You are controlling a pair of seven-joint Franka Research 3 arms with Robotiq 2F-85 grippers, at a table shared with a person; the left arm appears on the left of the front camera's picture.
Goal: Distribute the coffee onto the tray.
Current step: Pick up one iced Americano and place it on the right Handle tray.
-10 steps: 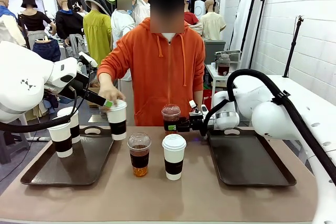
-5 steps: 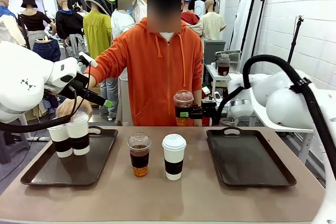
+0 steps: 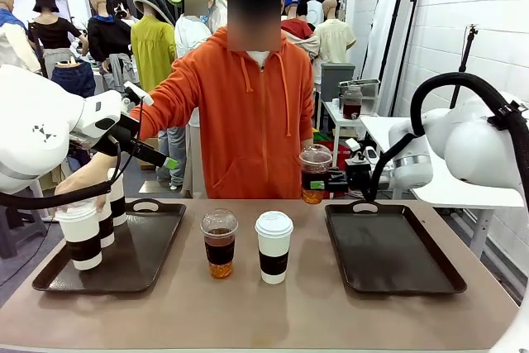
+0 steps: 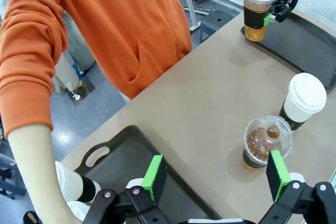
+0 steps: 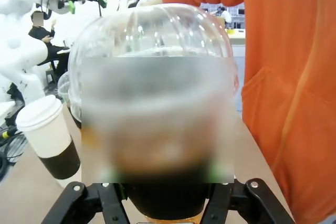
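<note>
My right gripper (image 3: 331, 179) is shut on a clear dome-lidded cup of amber coffee (image 3: 315, 174), held in the air by the far left corner of the right tray (image 3: 388, 252). That cup (image 5: 157, 103) looms close in the right wrist view. A second clear cup (image 3: 219, 243) and a white banded cup (image 3: 274, 246) stand mid-table. On the left tray (image 3: 132, 262) stand three white cups, and a person's hand is on the front one (image 3: 81, 237). Above that tray my left gripper (image 3: 161, 132) hangs open, its green pads (image 4: 154, 178) wide apart with nothing between them.
A person in an orange hoodie (image 3: 248, 113) stands at the far edge, one arm reaching over the left tray. The right tray's surface is bare. The table's front strip is free.
My right gripper has lifted the clear cup off the table and carried it right, toward the right tray. The person has moved a white cup left onto the left tray's front.
</note>
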